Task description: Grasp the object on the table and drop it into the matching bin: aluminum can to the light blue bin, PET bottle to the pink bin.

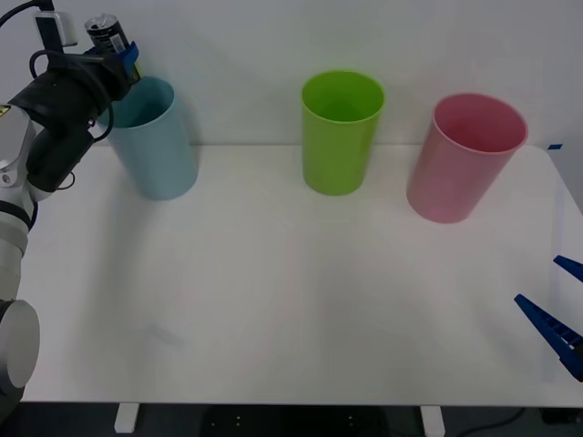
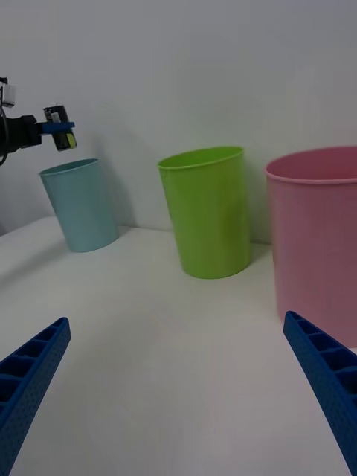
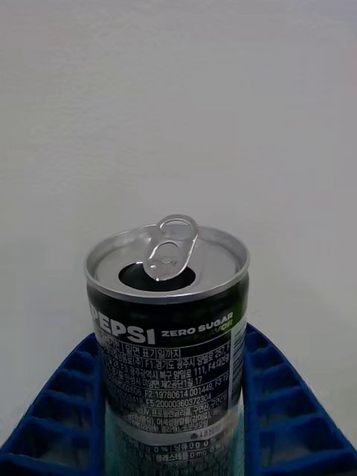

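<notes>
The small dark aluminum can with its silver pull-tab top is held up in the air, my left gripper shut on its sides. It hangs just above the near-left rim of the light blue bin at the table's far left. From the right wrist view the can shows above that bin, held by the blue fingers. The pink bin stands at the far right. My right gripper waits open at the table's right edge, its fingers spread apart.
A lime green bin stands between the blue and pink ones at the back of the white table. A wall rises right behind the bins.
</notes>
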You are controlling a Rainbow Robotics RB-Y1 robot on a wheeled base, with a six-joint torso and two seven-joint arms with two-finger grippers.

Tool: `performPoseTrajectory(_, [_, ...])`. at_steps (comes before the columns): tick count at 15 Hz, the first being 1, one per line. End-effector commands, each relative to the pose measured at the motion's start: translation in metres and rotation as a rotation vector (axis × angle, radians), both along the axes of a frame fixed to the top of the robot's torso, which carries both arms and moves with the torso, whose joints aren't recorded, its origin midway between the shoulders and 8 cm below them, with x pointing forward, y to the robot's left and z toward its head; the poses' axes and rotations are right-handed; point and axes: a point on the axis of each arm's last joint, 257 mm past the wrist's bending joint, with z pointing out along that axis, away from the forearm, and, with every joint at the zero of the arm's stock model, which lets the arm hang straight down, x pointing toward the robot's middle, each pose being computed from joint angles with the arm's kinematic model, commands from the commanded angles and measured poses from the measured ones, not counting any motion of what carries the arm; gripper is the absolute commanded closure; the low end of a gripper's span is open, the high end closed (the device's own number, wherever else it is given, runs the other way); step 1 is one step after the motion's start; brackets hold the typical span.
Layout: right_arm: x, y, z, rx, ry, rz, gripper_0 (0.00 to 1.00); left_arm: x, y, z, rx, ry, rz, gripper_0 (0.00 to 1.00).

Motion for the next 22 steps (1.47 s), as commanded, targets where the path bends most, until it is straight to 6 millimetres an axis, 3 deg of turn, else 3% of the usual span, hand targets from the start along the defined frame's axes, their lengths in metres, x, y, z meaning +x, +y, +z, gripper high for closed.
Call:
performPoseTrajectory(1, [0.0, 0.0, 0.0, 0.0, 0.0, 0.0, 0.0, 0.0, 0.0, 0.001, -0.016, -0.001, -0.003, 0.0])
performPoseTrajectory(8, [0.0, 0.0, 0.0, 0.0, 0.0, 0.0, 0.0, -0.006, 0.0, -0.008, -0.054, 0.006, -0.03, 0.0])
performPoseTrajectory(11, [0.0, 0.0, 0.0, 0.0, 0.0, 0.0, 0.0, -0.018, 0.006, -0.01, -0.074, -0.006, -0.055, 0.0])
performPoseTrajectory(17, [0.0, 0.0, 0.0, 0.0, 0.0, 0.0, 0.0, -0.07, 0.019, -0.021, -0.089, -0.042, -0.123, 0.0])
performPoseTrajectory(22, [0.0, 0.0, 0.0, 0.0, 0.0, 0.0, 0.0, -0.133, 0.049, -0.039, -0.045, -0.021, -0.206, 0.0])
